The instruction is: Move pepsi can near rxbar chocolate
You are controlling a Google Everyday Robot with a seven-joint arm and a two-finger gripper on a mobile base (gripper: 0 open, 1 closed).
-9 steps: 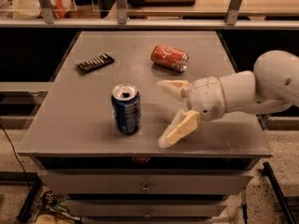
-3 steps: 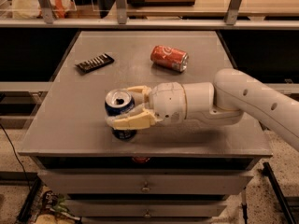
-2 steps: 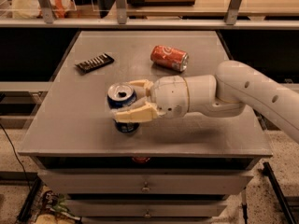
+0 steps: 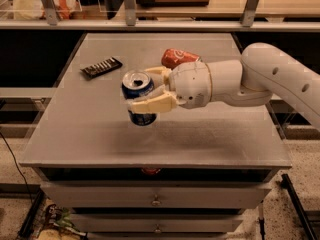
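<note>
The blue pepsi can [image 4: 138, 87] with a silver top is upright, held clear above the grey tabletop near its middle. My gripper [image 4: 145, 90] comes in from the right and is shut on the can, one pale finger [image 4: 150, 104] in front of it and one behind. The rxbar chocolate [image 4: 101, 67], a dark flat bar with pale lettering, lies at the table's back left, a short way left of and behind the can.
A red-orange soda can [image 4: 177, 57] lies on its side behind my gripper, partly hidden by it. The grey table [image 4: 90, 129] has drawers below its front edge. A shelf with rails runs behind the table.
My gripper closed on the pepsi can, lifted it off the table and carried it up and back, toward the rxbar chocolate.
</note>
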